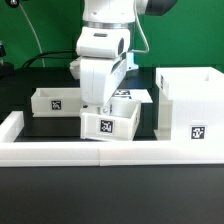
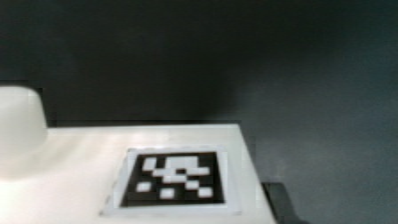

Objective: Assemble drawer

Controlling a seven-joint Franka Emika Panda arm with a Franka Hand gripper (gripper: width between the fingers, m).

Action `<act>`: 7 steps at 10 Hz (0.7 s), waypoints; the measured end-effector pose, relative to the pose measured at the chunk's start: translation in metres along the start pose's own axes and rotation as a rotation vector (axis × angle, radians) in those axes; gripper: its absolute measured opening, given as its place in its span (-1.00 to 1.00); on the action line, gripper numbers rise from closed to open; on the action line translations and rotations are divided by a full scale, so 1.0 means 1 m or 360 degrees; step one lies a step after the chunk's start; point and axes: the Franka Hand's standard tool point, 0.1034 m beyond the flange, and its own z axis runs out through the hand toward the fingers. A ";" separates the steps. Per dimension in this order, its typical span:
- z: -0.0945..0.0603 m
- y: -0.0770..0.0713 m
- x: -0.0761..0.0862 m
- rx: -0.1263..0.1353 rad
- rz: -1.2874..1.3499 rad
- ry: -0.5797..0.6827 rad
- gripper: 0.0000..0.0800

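One small white tray (image 1: pixel 112 122) with a tag on its front face stands just behind the front border wall. My gripper (image 1: pixel 100 106) is down at this tray's side towards the exterior view's left. In the wrist view the tray's tagged white face (image 2: pixel 80 160) fills the lower part of the frame from close up, and one dark finger (image 2: pixel 281 203) lies against its edge. The other finger is hidden. A second tagged tray (image 1: pixel 52 100) stands at the exterior view's left. The tall cabinet shell (image 1: pixel 190 95) stands at the exterior view's right.
A long low white border wall (image 1: pixel 100 152) runs along the front and turns back at the exterior view's left (image 1: pixel 10 126). The marker board (image 1: pixel 137 96) lies behind the middle tray. A white rounded shape (image 2: pixel 16 115) shows at the edge of the wrist view.
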 end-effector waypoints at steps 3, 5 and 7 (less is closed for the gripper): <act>0.001 0.000 0.007 -0.0001 -0.0075 0.0006 -0.89; -0.001 0.002 0.010 -0.0006 -0.0129 0.0010 -0.89; 0.000 0.002 0.009 -0.0006 -0.0127 0.0010 -0.89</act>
